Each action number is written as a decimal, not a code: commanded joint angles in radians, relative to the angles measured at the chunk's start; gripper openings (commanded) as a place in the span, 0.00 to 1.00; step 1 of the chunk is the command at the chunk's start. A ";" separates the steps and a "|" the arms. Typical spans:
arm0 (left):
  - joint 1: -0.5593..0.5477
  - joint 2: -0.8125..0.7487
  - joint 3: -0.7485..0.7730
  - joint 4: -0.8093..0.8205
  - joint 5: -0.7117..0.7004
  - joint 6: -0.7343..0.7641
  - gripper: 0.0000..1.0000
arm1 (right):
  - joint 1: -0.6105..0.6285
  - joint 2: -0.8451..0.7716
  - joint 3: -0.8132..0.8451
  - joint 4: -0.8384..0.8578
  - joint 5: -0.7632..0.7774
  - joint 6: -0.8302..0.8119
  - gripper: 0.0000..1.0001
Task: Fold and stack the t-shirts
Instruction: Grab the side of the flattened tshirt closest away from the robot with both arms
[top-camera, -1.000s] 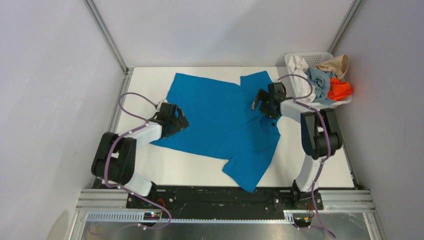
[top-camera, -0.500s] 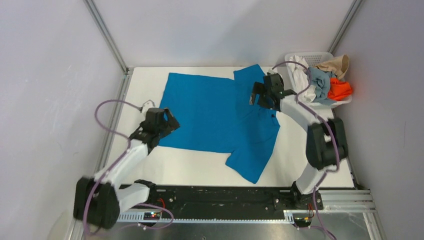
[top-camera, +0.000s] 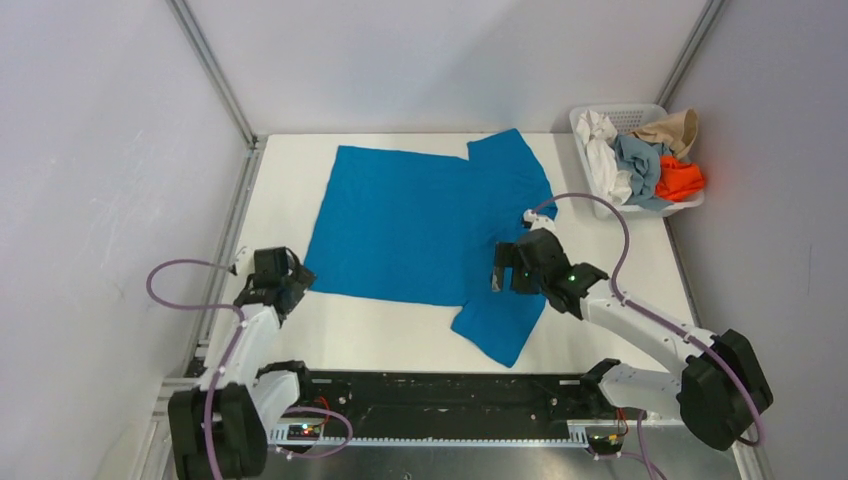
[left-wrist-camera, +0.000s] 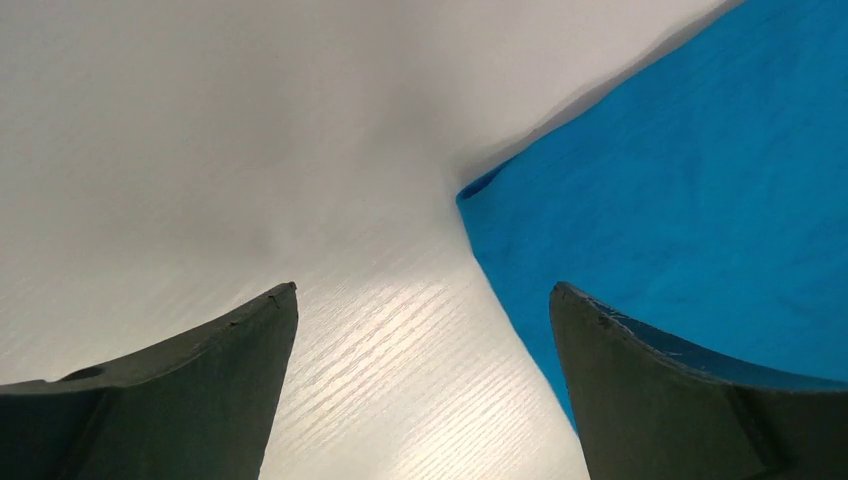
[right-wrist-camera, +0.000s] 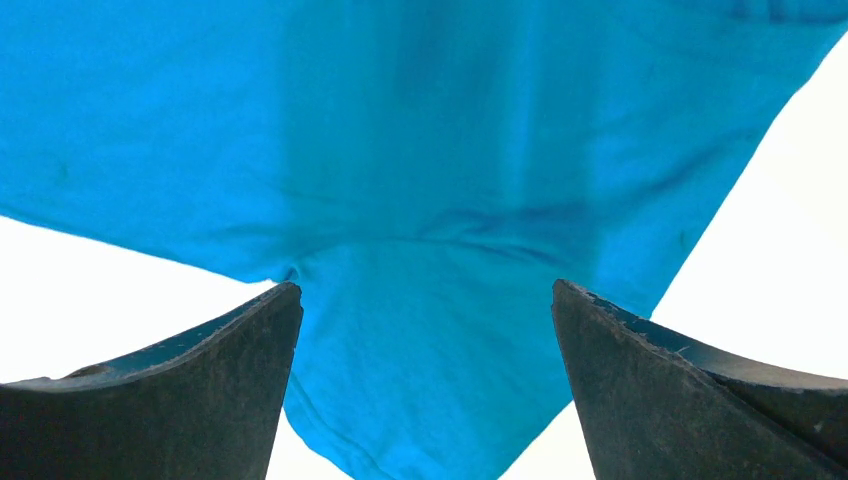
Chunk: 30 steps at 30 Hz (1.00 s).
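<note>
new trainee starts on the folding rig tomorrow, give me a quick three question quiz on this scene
1. True or false: the blue t-shirt lies spread out on the table.
2. Where are the other shirts? A in the white basket; B stacked on the table; C held in the jaws.
3. Fill in: both arms' jaws stand ____.
Key: 1 true; 2 A; 3 open.
</note>
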 joint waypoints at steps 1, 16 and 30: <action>0.013 0.118 0.069 0.083 0.046 0.000 0.98 | 0.023 -0.062 -0.038 0.053 -0.005 0.052 0.99; 0.015 0.521 0.192 0.171 0.171 0.033 0.51 | 0.026 -0.117 -0.048 0.037 0.042 0.042 0.99; 0.015 0.490 0.161 0.178 0.239 0.068 0.00 | 0.028 -0.109 -0.047 0.027 0.047 0.040 0.99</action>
